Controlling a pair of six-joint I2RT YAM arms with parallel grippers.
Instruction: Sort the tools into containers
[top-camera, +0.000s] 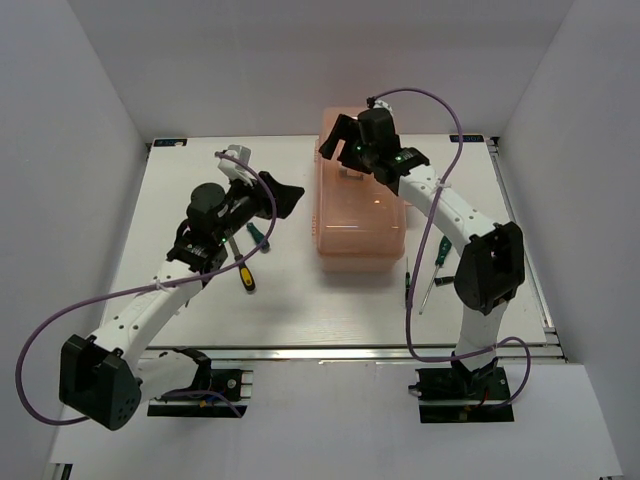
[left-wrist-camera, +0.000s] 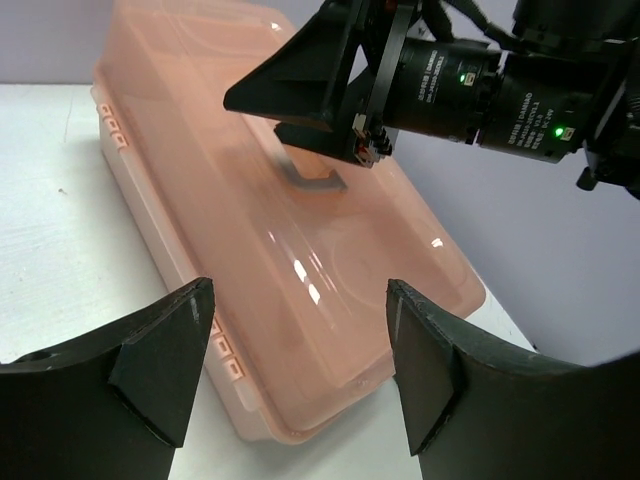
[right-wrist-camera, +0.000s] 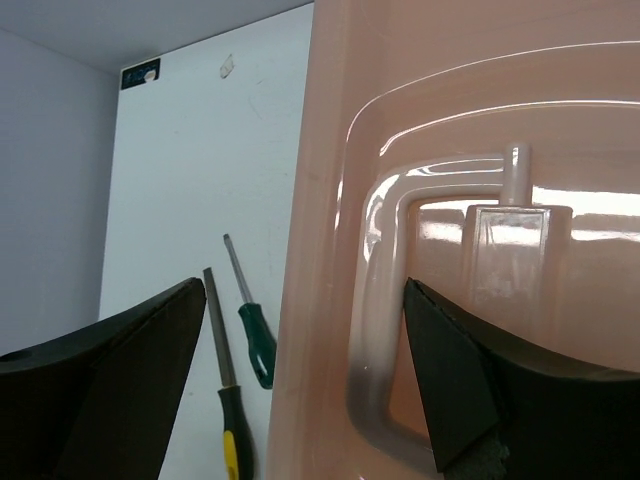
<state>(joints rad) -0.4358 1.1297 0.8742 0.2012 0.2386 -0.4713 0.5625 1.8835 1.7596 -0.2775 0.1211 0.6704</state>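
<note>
The salmon-pink toolbox (top-camera: 360, 220) stands shut in the middle of the table. My right gripper (top-camera: 345, 148) is open over its far end, its jaws straddling the left side of the lid handle (right-wrist-camera: 505, 215) and the lid edge (right-wrist-camera: 320, 300). My left gripper (top-camera: 272, 190) is open and empty just left of the box, facing its long side (left-wrist-camera: 300, 230). A green-handled screwdriver (top-camera: 258, 235) and a yellow-and-black one (top-camera: 243, 272) lie left of the box, and both show in the right wrist view (right-wrist-camera: 258, 340) (right-wrist-camera: 228, 420). Slim green screwdrivers (top-camera: 440, 250) lie right of it.
White walls close in the table on the left, back and right. The slim green screwdrivers (top-camera: 410, 285) lie near the right arm's elbow (top-camera: 490, 265). The right wrist camera (left-wrist-camera: 480, 90) hangs over the box lid in the left wrist view.
</note>
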